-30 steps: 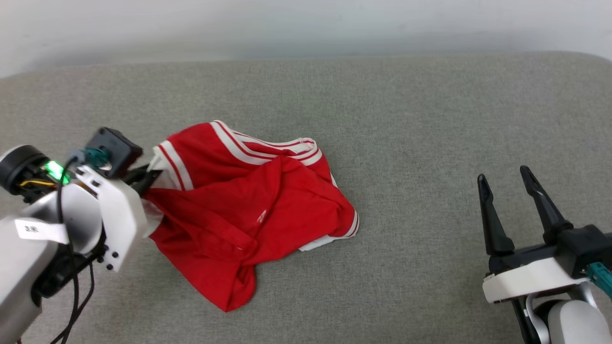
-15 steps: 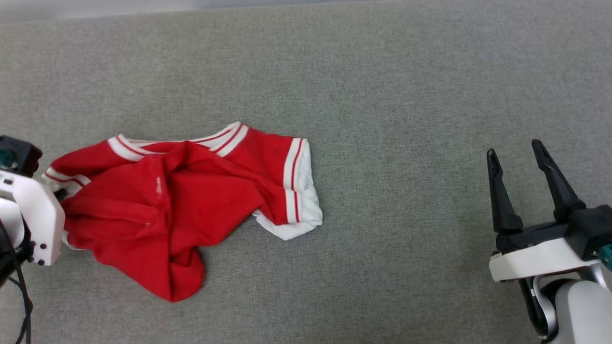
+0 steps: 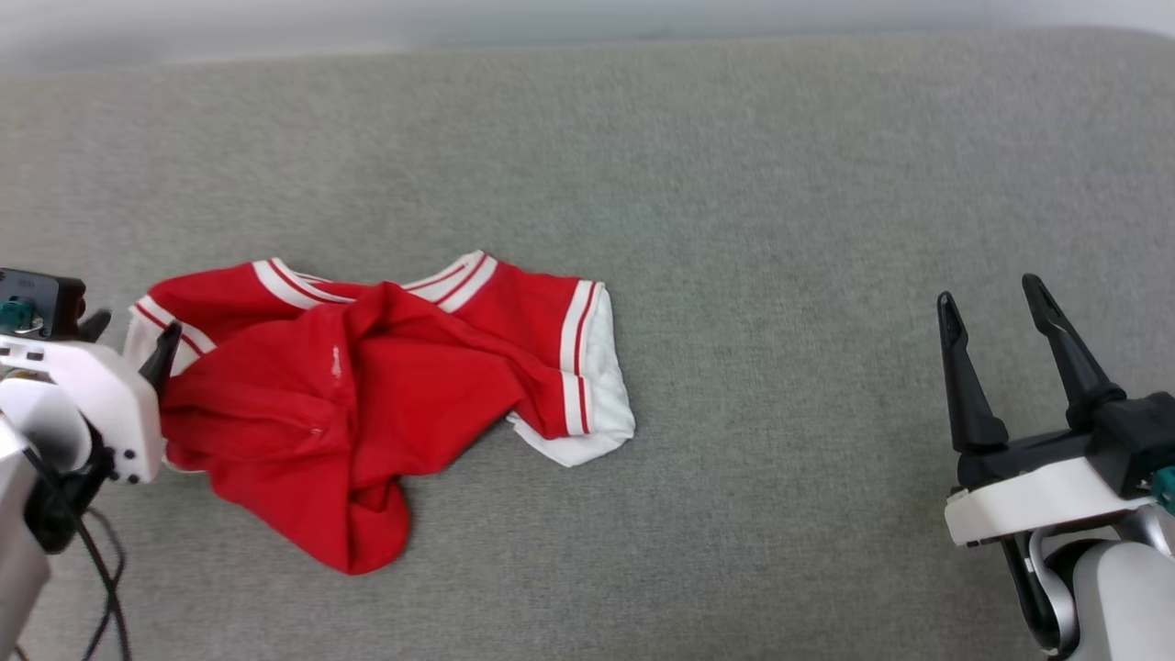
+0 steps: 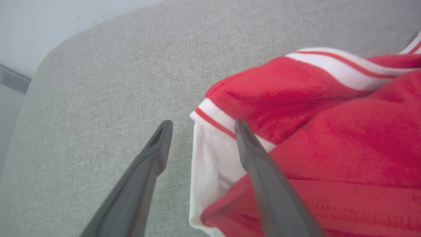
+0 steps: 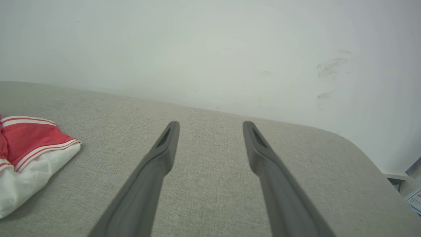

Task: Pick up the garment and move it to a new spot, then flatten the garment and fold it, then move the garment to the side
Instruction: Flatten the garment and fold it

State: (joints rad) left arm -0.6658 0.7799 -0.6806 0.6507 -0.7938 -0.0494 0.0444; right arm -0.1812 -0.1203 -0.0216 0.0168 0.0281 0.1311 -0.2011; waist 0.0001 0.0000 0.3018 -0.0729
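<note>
Left gripper (image 3: 133, 335) seen with fingers spread, nothing clamped; garment (image 3: 367, 404) left crumpled right at its fingertips, white sleeve edge lying between them; right gripper (image 3: 990, 292) also held apart, empty; garment well off to its left on grey cushion (image 3: 780, 229)

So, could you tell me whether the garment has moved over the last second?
Yes. The garment has gone to the robot's left: in the head view its gap to the parked right gripper is wider, and it lies differently, though the camera also shifted.
</note>
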